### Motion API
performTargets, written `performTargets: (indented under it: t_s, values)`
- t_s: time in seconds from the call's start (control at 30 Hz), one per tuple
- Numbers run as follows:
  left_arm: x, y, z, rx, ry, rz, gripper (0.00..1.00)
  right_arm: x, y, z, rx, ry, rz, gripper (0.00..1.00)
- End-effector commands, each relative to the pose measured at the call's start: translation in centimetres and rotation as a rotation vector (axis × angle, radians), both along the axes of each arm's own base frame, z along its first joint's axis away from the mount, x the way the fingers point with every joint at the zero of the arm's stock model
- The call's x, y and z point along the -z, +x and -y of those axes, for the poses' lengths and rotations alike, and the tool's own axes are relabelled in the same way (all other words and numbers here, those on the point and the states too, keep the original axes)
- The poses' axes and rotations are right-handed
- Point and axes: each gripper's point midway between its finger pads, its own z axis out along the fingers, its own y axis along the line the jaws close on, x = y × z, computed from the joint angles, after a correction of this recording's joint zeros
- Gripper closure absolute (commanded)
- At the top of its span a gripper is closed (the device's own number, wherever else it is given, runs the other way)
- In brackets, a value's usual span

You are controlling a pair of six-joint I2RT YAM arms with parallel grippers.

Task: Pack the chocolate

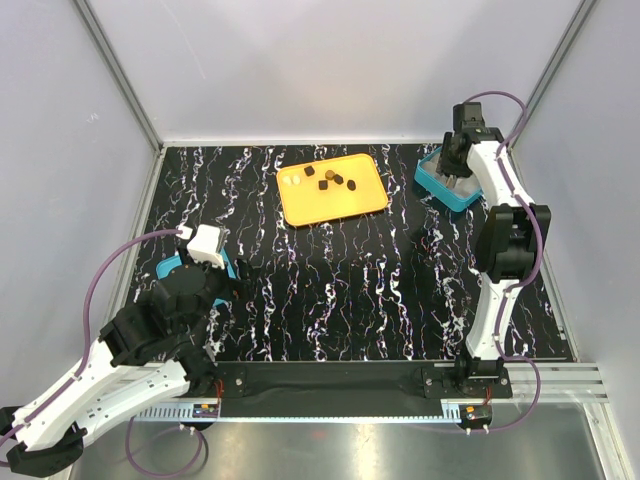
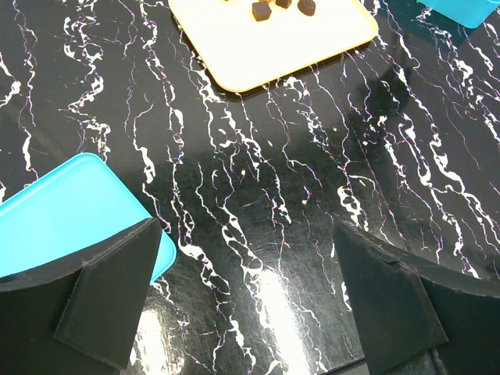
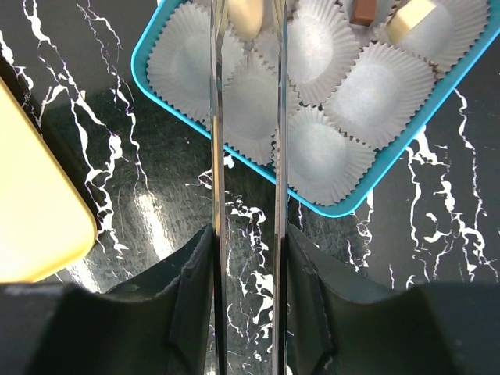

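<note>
Presently one cream-white oval chocolate [image 3: 244, 17] lies between the two long steel blades of the right claw [image 3: 246, 45], at their far end, above the white pleated paper cups [image 3: 367, 94] of the teal square box [image 3: 332, 207]. It lies close to one blade, with perhaps a sliver of gap at the other. Cannot tell whether it is pinched or already let go.

- Two more pieces are in cups to the right of the blade tips: a brown piece [image 3: 367, 9] and a tan block [image 3: 410, 19].
- Remaining dark brown chocolate lumps [image 1: 338, 180] and two pale ovals [image 1: 290, 181] wait on the flat orange rectangular tray [image 1: 330, 205], well left of the right claw.

Risks, as judged:
- The chocolate may cling to one blade and lift out again, or drop on a cup rim and roll between cups.
- The blades run close over thin paper. A sideways drift could snag a pleat, drag a cup, or tip the pieces already seated.
- The box looks light. A nudge at its rim could slide it on the black white-veined marble-look bench [image 1: 330, 290].

The left claw [image 2: 244, 230] is spread wide and holds nothing, above bare bench. A flat turquoise lid-like panel [image 2: 62, 211] lies at its left finger.

Writing: none legible anywhere. No brand or label seen.
</note>
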Motion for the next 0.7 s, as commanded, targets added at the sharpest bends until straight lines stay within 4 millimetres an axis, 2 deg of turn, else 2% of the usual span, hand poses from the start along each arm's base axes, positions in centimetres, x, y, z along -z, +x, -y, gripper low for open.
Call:
performTargets:
  t_s: [0.0, 0.13, 0.23, 0.27, 0.37, 0.4, 0.47, 0.5, 0.57, 0.6, 0.63, 0.67]
  values:
    - [-0.9, 0.5, 0.2, -0.011, -0.023, 0.032, 0.01, -3.2, 0.7, 0.9, 0.017, -0.028, 0.066, 0.55]
    - [-1.0, 0.4, 0.2, -0.008, -0.026, 0.033, 0.01, -4.7, 0.5, 0.7, 0.020, -0.020, 0.090, 0.55]
    - [-1.0, 0.4, 0.2, -0.010, -0.026, 0.033, 0.01, -6.5, 0.1, -0.5, -0.005, 0.011, 0.121, 0.56]
    - [-1.0, 0.4, 0.2, -0.008, -0.027, 0.034, 0.01, -7.0, 0.2, -1.5, -0.028, 0.031, 0.136, 0.56]
    - [-1.0, 0.4, 0.2, -0.007, -0.027, 0.034, 0.01, -9.0, 0.0, -5.6, -0.116, 0.042, 0.186, 0.56]
    - [-1.0, 0.4, 0.3, -0.006, -0.030, 0.035, 0.01, -9.5, -0.4, -8.8, -0.178, 0.043, 0.199, 0.56]
    - [-1.0, 0.4, 0.3, -0.004, -0.029, 0.035, 0.01, -10.2, -0.4, -12.1, -0.254, 0.053, 0.231, 0.56]
    - [-1.1, 0.4, 0.3, -0.006, -0.031, 0.036, 0.01, -10.2, -1.0, -15.9, -0.331, 0.069, 0.238, 0.57]
    - [-1.0, 0.4, 0.2, -0.007, -0.030, 0.035, 0.01, -10.3, -1.2, -19.6, -0.399, 0.091, 0.260, 0.57]
    - [-1.1, 0.3, 0.2, -0.007, -0.032, 0.036, 0.01, -9.6, -1.3, -21.2, -0.430, 0.094, 0.256, 0.56]
    - [-1.1, 0.3, 0.1, -0.009, -0.033, 0.037, 0.01, -9.8, -2.0, -24.2, -0.493, 0.104, 0.267, 0.57]
    - [-1.1, 0.3, 0.1, -0.010, -0.034, 0.039, 0.01, -9.7, -2.0, -25.6, -0.525, 0.096, 0.283, 0.56]
